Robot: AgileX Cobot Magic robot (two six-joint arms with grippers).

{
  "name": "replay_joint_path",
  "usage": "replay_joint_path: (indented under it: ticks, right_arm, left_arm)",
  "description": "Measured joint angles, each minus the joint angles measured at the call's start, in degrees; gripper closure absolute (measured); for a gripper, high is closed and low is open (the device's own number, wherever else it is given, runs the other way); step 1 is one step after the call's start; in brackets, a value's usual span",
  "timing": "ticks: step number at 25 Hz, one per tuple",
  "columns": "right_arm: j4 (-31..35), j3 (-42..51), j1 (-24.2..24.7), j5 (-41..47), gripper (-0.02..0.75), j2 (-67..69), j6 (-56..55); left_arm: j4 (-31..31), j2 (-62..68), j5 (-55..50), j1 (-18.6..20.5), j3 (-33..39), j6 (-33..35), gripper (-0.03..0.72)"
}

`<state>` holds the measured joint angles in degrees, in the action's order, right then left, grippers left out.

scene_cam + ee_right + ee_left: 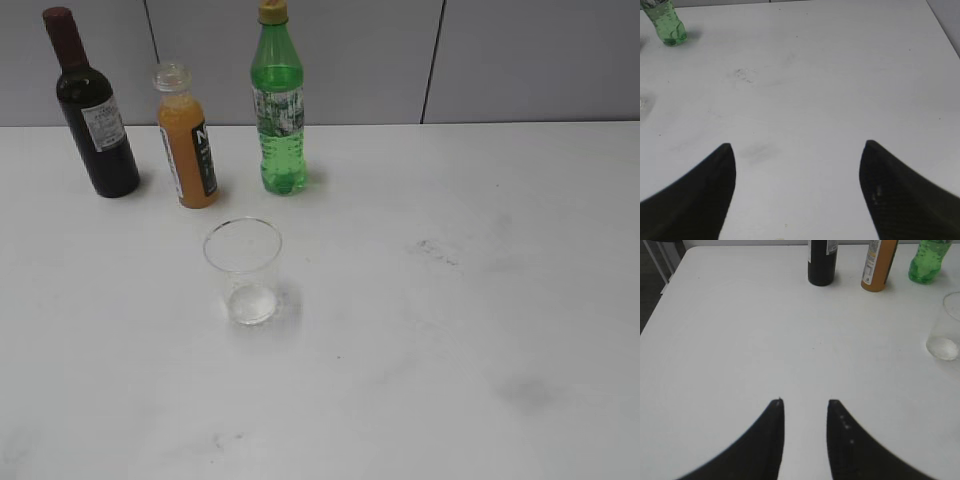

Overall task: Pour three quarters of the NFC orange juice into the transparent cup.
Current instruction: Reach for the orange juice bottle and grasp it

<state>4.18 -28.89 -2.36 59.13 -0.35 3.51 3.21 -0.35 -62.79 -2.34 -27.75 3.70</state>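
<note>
The NFC orange juice point(187, 140) stands upright at the back left of the white table, with orange liquid and a black-and-white label; its lower part shows in the left wrist view point(879, 267). The transparent cup point(243, 270) stands empty in front of it; its edge shows at the right of the left wrist view point(946, 330). My left gripper point(805, 402) is open and empty over bare table, well short of the bottles. My right gripper point(797, 146) is wide open and empty over the table's right part. Neither gripper shows in the exterior view.
A dark wine bottle point(95, 110) stands left of the juice and shows in the left wrist view point(822, 262). A green bottle with a yellow cap point(279, 105) stands right of it, also in the right wrist view point(667, 22). Grey smudges point(437, 250) mark the table point(480, 350).
</note>
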Motion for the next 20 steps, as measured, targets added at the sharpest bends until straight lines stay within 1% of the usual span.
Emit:
replay_joint_path:
  ticks: [20]
  right_arm:
    - [0.0, 0.0, 0.0, 0.1, 0.147, 0.0, 0.0]
  left_arm:
    - [0.0, 0.0, 0.0, 0.0, 0.0, 0.0, 0.45]
